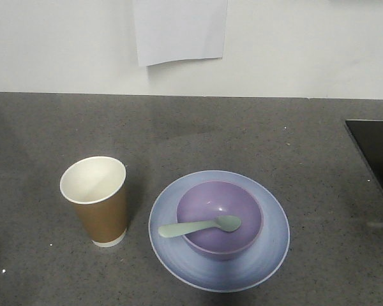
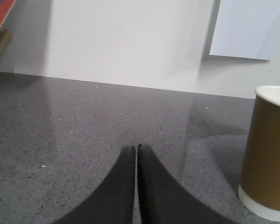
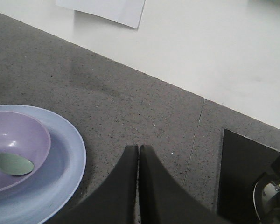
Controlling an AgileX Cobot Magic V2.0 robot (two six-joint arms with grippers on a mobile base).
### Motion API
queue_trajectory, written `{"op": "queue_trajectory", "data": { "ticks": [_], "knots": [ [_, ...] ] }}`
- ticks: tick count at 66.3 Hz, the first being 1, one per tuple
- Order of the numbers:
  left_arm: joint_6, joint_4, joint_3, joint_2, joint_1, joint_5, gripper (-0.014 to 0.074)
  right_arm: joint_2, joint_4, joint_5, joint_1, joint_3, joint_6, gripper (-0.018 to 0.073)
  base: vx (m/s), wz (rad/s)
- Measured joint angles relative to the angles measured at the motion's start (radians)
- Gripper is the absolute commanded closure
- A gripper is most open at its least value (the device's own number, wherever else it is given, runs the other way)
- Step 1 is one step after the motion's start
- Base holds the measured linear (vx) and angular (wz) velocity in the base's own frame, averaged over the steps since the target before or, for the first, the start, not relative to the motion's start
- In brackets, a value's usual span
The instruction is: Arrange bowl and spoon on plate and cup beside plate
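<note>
lavender-purple and matte, the bowl [image 1: 219, 218] sits inside the pale blue plate [image 1: 268, 252], a little back of the plate's middle, so more blue rim shows at the near edge. the mint-green spoon [image 1: 200, 225] lies across the bowl, its oval scoop down inside toward the right and its handle resting over the bowl's left rim, pointing out above the plate. just beside the plate on its left stands the cup [image 1: 97, 200], upright, brown kraft outside and white inside, apart from the plate's rim. all of this rests on a dark grey speckled tabletop [image 1: 255, 137] that runs back to a white wall, where a sheet of paper [image 1: 179, 30] hangs. a black glossy panel [image 1: 376, 150] is set into the tabletop at the far right. the left tool [image 2: 136, 150] is above bare tabletop to the left of the cup, its jaws pressed together on nothing. the right tool [image 3: 138, 148] is to the right of the plate, its jaws likewise closed and empty.
</note>
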Motion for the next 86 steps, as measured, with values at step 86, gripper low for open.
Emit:
{"op": "queue_trajectory", "data": {
  "ticks": [86],
  "knots": [
    [0.296, -0.249, 0.0, 0.0, 0.0, -0.017, 0.0603, 0.0, 0.0, 0.004, 0.0, 0.0, 0.0, 0.0564, 0.0, 0.0]
  ]
}}
